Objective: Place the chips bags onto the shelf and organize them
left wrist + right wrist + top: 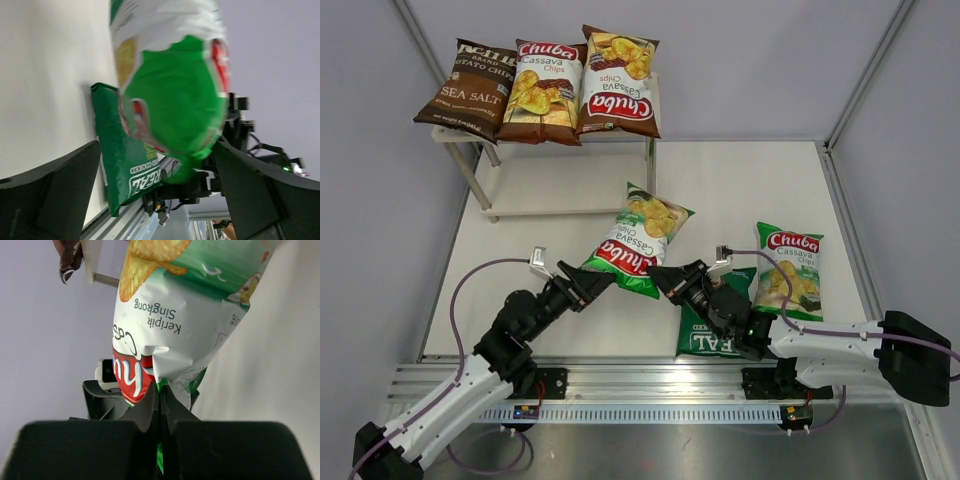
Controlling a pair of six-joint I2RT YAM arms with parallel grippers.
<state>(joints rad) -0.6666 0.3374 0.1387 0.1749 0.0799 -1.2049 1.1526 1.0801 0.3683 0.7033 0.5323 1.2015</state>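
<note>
Your right gripper (660, 276) has its jaws clamped on the side edge, near the printed top end, of the glossy green-and-white Chuba chips bag (640, 235), holding it raised at centre. Your left gripper (592, 284) straddles that end, jaws wide apart, probably to receive it: the cream two-tier shelf (555, 185) sits at 11 o'clock.
</note>
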